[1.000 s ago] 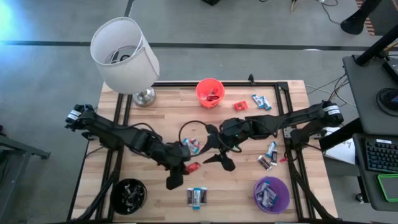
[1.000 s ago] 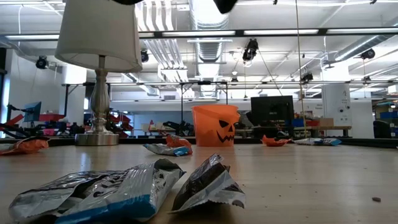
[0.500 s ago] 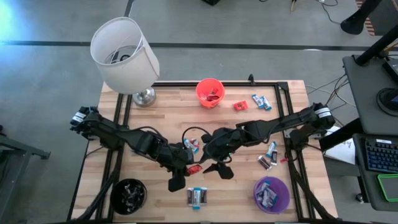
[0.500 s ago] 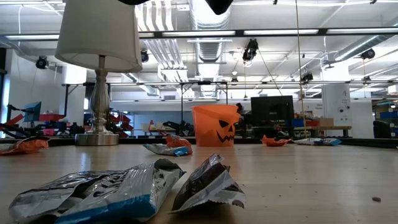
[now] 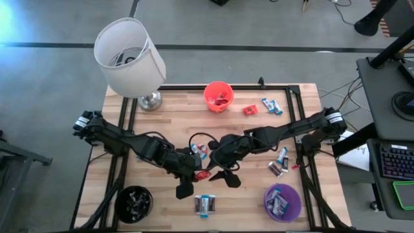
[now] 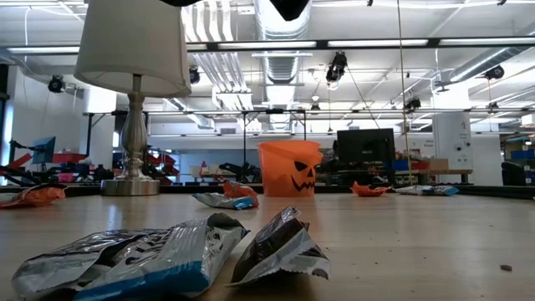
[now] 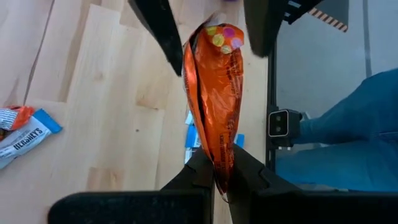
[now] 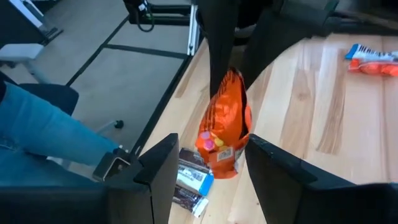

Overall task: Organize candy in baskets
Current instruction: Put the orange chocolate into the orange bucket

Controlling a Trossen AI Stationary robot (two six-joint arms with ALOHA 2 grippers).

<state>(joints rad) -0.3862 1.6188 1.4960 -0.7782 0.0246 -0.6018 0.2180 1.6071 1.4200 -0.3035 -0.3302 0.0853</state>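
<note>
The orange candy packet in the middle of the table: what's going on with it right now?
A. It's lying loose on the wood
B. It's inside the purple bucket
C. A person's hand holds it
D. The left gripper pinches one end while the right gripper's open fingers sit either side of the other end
D: the left gripper is shut on the orange candy packet, and the right gripper stands open around its far end.

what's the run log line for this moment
left pincer: shut on orange candy | right pincer: open around its free end, above table | stage: handover, not yet regripped
</note>
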